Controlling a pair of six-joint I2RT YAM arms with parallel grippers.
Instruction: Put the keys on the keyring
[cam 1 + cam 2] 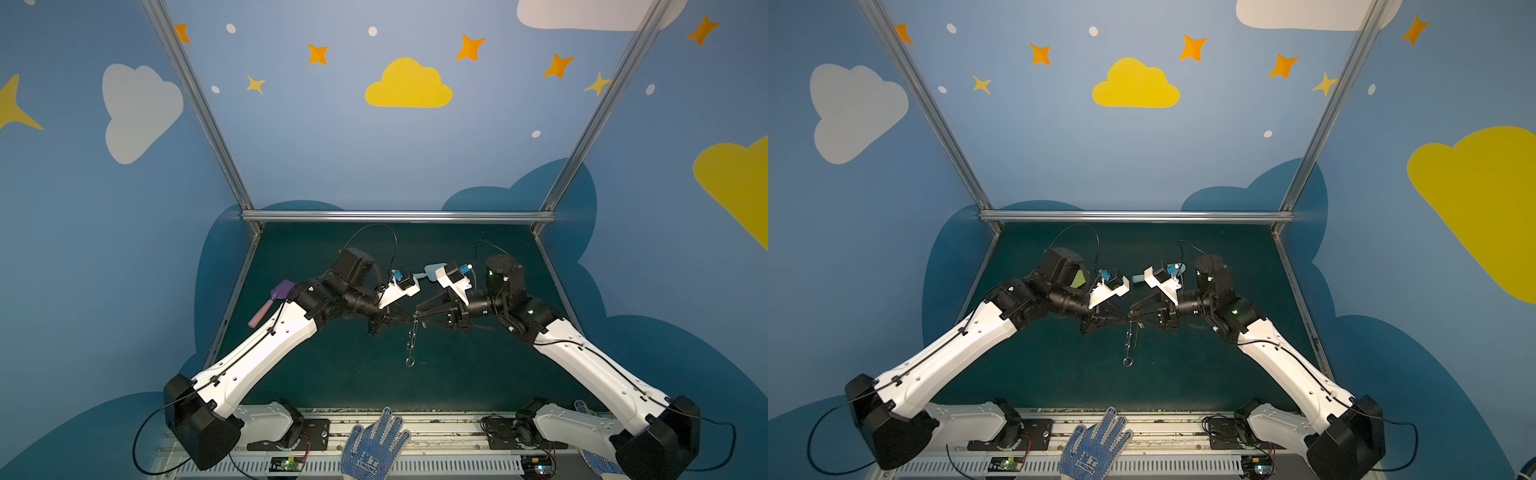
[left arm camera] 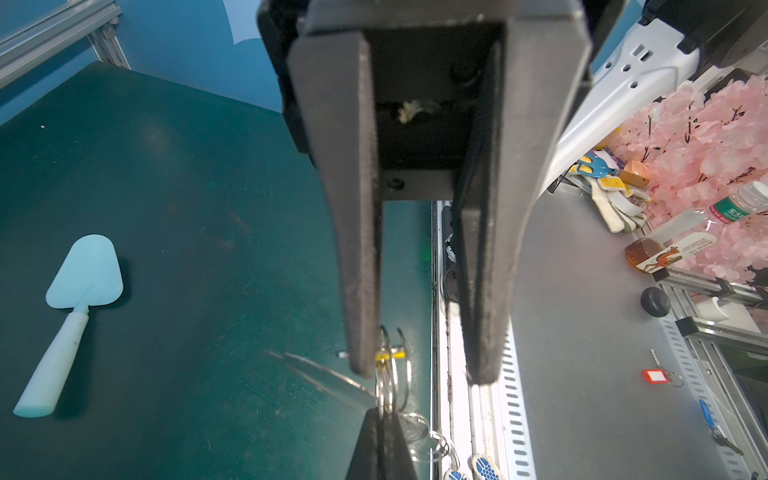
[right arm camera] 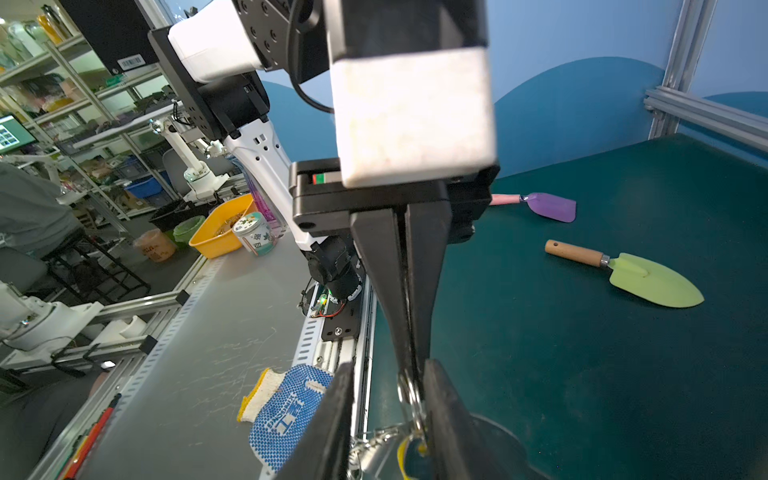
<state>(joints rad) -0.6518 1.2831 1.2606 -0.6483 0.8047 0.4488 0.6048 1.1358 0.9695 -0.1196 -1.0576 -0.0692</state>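
Both grippers meet above the middle of the green mat. My left gripper (image 1: 413, 318) (image 2: 384, 415) is shut, and its tips pinch a small metal split ring (image 3: 409, 388). From that ring hang the keys, a silver piece (image 3: 374, 453) and a yellow tag (image 3: 409, 451). My right gripper (image 3: 390, 365) (image 2: 424, 374) stands open around the rings (image 2: 392, 374), which lie against one of its fingers (image 2: 361, 291). A string of small metal rings (image 1: 411, 345) (image 1: 1128, 345) dangles below the grip in both top views. The keyring's flat plate is hidden.
A light blue toy shovel (image 2: 83, 282) lies behind the grippers. A purple shovel with a pink handle (image 3: 552, 206) (image 1: 276, 299) and a green trowel with a wooden handle (image 3: 652, 280) lie on the left of the mat. A blue-dotted glove (image 1: 376, 440) rests on the front rail.
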